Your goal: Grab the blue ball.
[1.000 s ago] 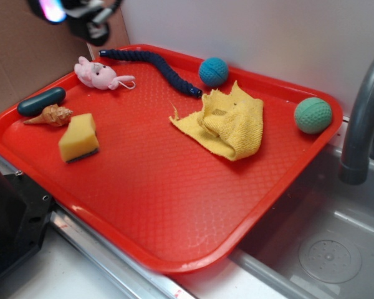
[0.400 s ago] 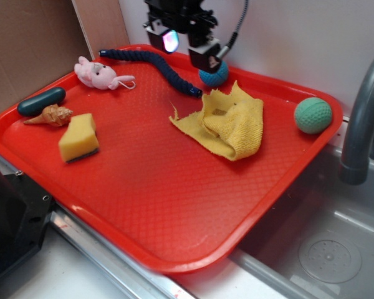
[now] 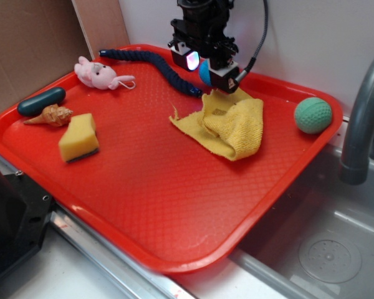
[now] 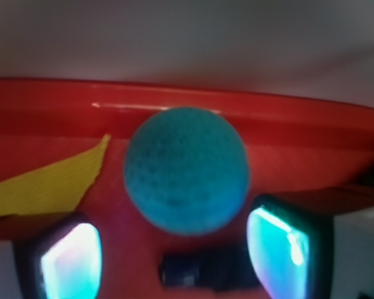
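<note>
The blue ball (image 4: pixel 186 169) is a teal, textured ball resting on the red tray (image 3: pixel 174 265) close to its far rim. In the exterior view my gripper (image 3: pixel 209 68) hangs right over it, so only a sliver of the blue ball (image 3: pixel 203 73) shows. The wrist view puts my gripper (image 4: pixel 174 255) open, its two glowing pads (image 4: pixel 68 261) set wide on either side. The ball sits just ahead of the pads, centred in the gap, and touches neither.
A crumpled yellow cloth (image 3: pixel 227 121) lies right beside the ball, and a dark blue rope (image 3: pixel 156 65) ends at its left. A mint-green ball (image 3: pixel 312 115) sits at the tray's right corner. Pink bunny (image 3: pixel 98 73), sponge (image 3: pixel 79 137), shell (image 3: pixel 50 115) lie left. Faucet (image 3: pixel 361 118) stands right.
My gripper came in from the upper left, crossed the tray's far edge to the right and dropped down over the blue ball, now covering most of it.
</note>
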